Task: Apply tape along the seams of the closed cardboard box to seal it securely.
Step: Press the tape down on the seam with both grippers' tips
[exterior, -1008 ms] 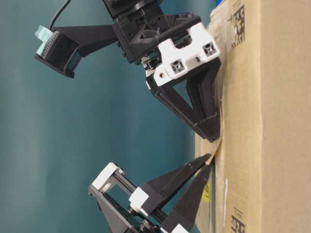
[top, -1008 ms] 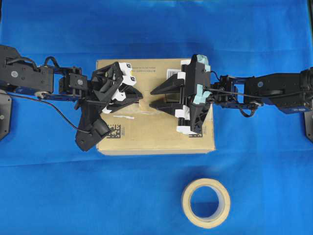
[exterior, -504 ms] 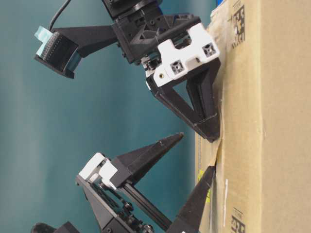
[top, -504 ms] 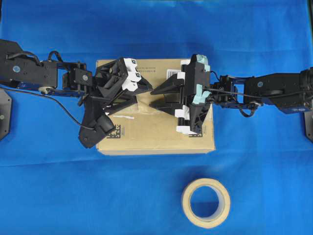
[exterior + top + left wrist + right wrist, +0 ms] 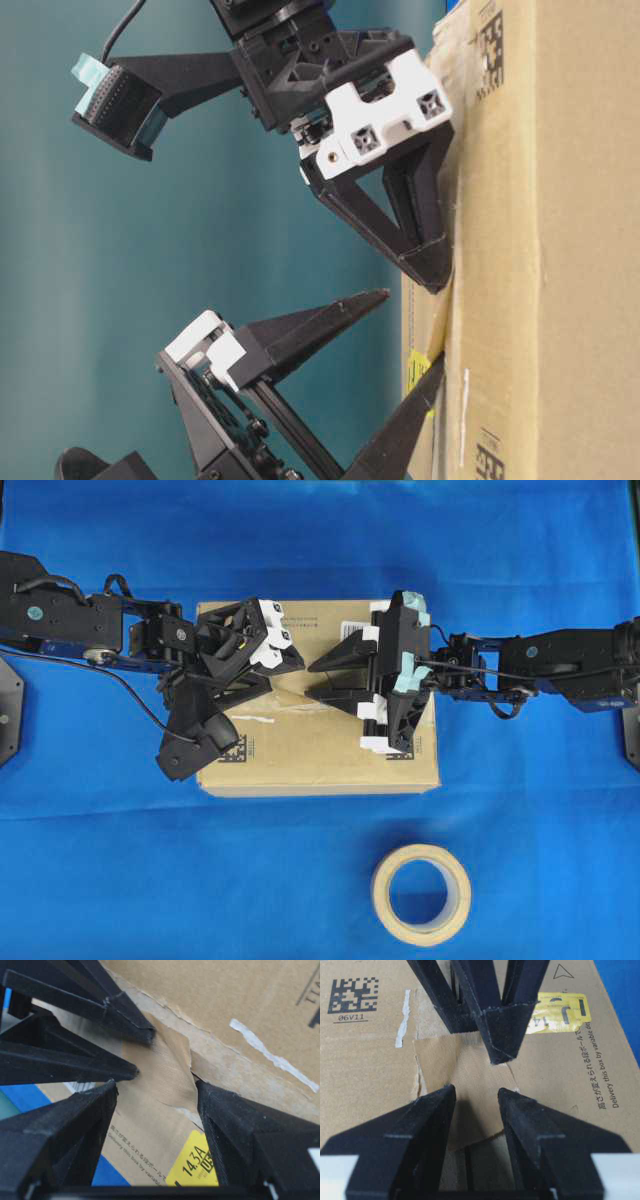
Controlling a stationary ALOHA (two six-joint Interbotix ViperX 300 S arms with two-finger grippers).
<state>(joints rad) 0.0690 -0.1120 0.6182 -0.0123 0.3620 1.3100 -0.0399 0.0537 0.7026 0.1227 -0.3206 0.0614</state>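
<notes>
The brown cardboard box [image 5: 320,750] lies in the middle of the blue cloth. A small tan piece of tape [image 5: 470,1067] lies across the seam [image 5: 466,1162] on the box top, one edge slightly lifted [image 5: 162,1062]. My left gripper [image 5: 288,678] is open, holding nothing. One of its fingertips [image 5: 432,372] rests on the box by the tape; the other [image 5: 378,297] is raised off it. From the other side, my right gripper [image 5: 309,680] stands open with both fingertips [image 5: 432,272] down on the tape's far end.
A ring-shaped tape roll [image 5: 421,894] lies on the cloth in front of the box. A yellow sticker [image 5: 195,1167] and a torn white strip [image 5: 270,1055] are on the box top. Both arms reach over the box from the sides.
My left gripper was shut on the tape's edge and has opened, letting it go; its wrist has shifted slightly. The right gripper has stayed put.
</notes>
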